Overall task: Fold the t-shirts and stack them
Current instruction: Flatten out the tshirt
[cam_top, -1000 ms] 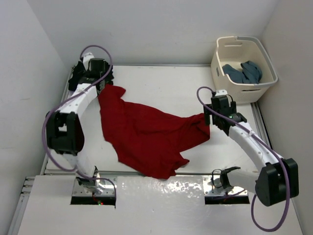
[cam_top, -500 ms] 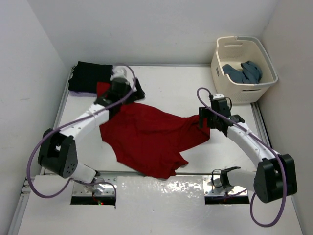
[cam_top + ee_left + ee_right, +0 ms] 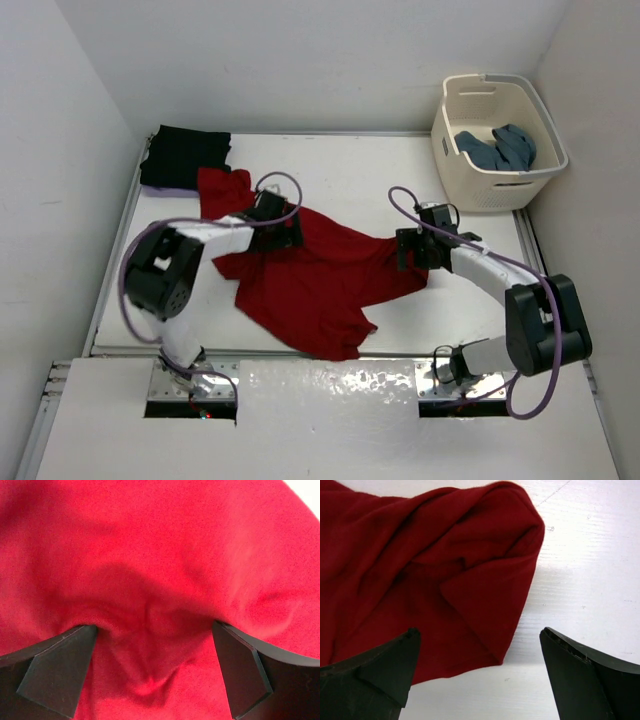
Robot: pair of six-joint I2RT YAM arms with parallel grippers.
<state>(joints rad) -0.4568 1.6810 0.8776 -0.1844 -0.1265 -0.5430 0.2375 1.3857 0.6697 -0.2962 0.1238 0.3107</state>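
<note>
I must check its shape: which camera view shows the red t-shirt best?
The top view: almost the whole red t-shirt lies crumpled on the table. The left wrist view shows only close cloth, the right wrist view one folded edge.

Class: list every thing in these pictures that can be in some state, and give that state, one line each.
red t-shirt: unfolded, spread out crumpled.
black t-shirt: folded, far left corner.
teal t-shirt: bunched inside the basket.
basket: upright, holding the teal t-shirt.
left tool: open, over the red t-shirt.
right tool: open, at the red t-shirt's right edge.
</note>
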